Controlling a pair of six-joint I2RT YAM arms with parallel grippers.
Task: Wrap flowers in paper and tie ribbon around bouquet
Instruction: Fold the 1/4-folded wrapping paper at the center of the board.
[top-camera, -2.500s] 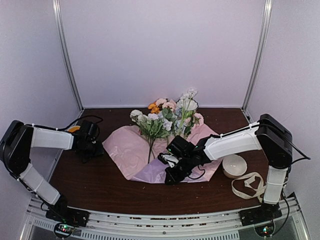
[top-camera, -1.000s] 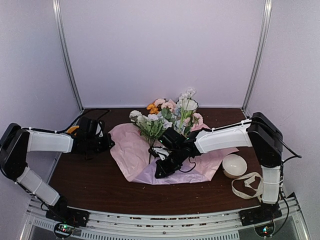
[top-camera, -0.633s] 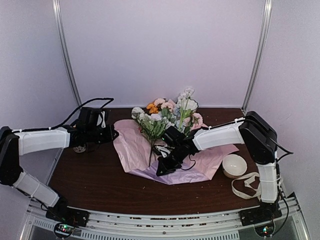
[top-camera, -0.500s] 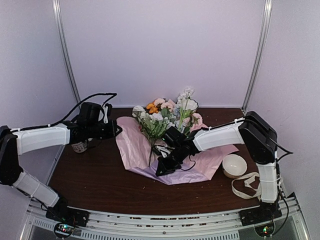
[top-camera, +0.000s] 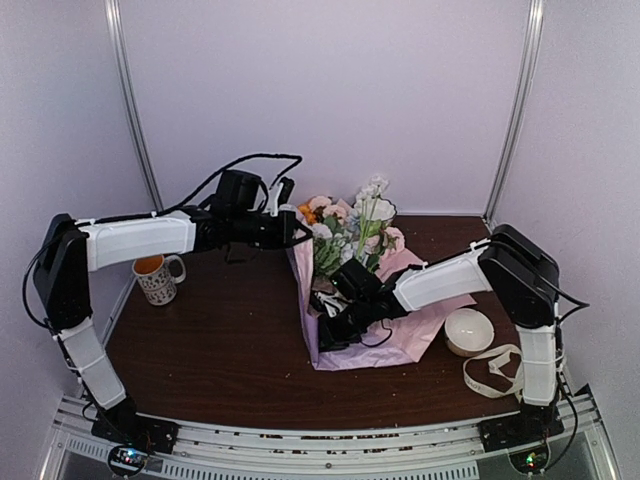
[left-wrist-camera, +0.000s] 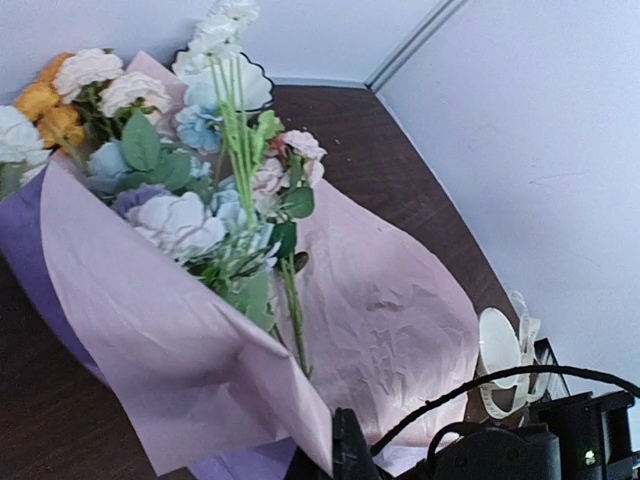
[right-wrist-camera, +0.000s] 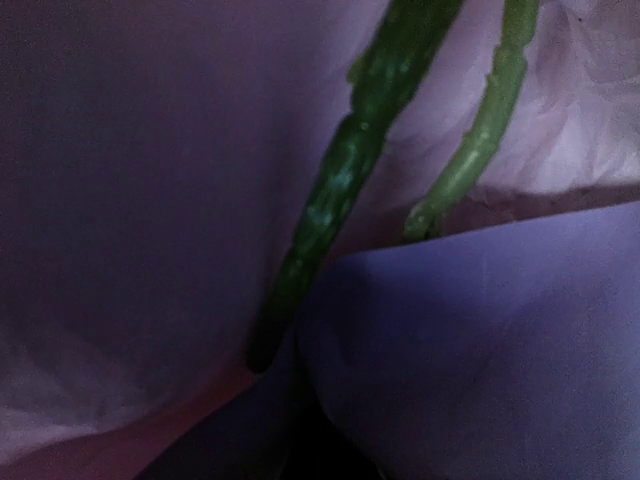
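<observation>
Toward the middle of the counter (top-camera: 220, 350), my right gripper (top-camera: 325, 335) is closed and pressed down at the stem ends, I judge to pin the flowers (top-camera: 350, 225). My left gripper (top-camera: 292, 225), clamped on the edge of the paper (top-camera: 420, 335) at 11 o'clock, holds that side up for folding across. That side of the paper stands as a crinkled wall, lilac outside and pink inside, with the blooms at 12 o'clock.

You have a patterned mug (top-camera: 158, 279) at nine o'clock on the dark wooden table (top-camera: 220, 355). It stands upright with its handle toward three o'clock and something orange inside. At three o'clock sits a round white bowl (top-camera: 469, 331), well apart from the mug.
</observation>
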